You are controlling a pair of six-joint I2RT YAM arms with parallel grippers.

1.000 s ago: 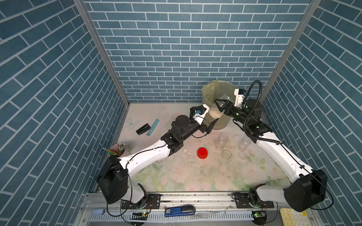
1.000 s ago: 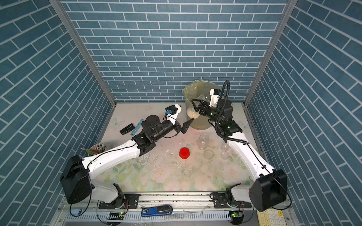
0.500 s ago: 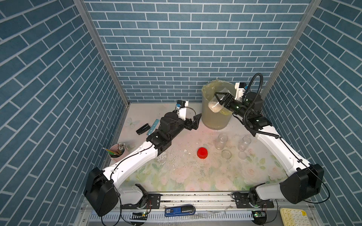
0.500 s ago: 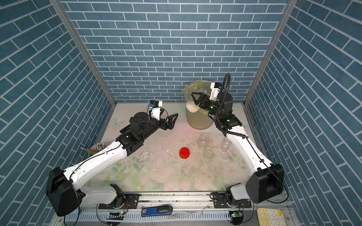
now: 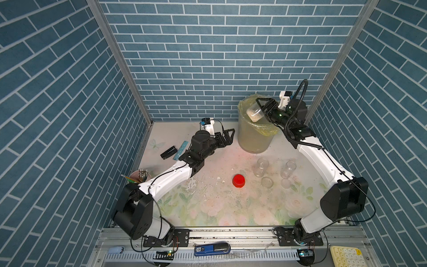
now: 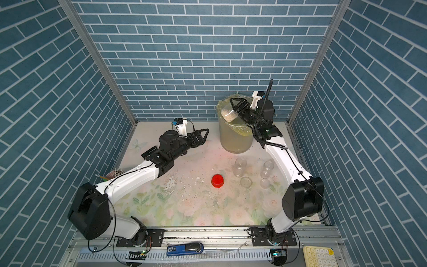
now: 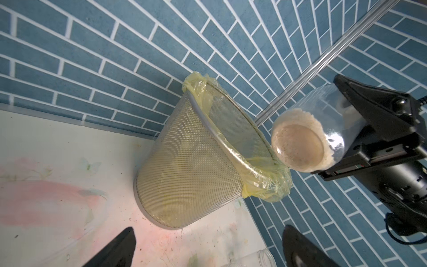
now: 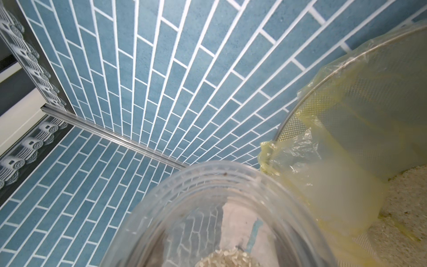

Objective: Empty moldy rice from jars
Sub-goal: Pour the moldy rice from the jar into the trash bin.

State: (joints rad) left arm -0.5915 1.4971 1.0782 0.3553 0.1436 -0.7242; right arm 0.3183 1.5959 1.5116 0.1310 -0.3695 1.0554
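Overhead, jar (image 5: 253, 111) mouth hidden behind right claw (image 5: 261, 108).

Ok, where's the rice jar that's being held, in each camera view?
Top view: jar tilted over the bin, back right corner.
Top view: jar, same spot over the bin.
Left wrist: jar near the bin's mouth, rice packed at the end facing the camera.
Right wrist: jar close up, blurred, the bin next to it.
Shared landmark: the yellow-bagged mesh bin.
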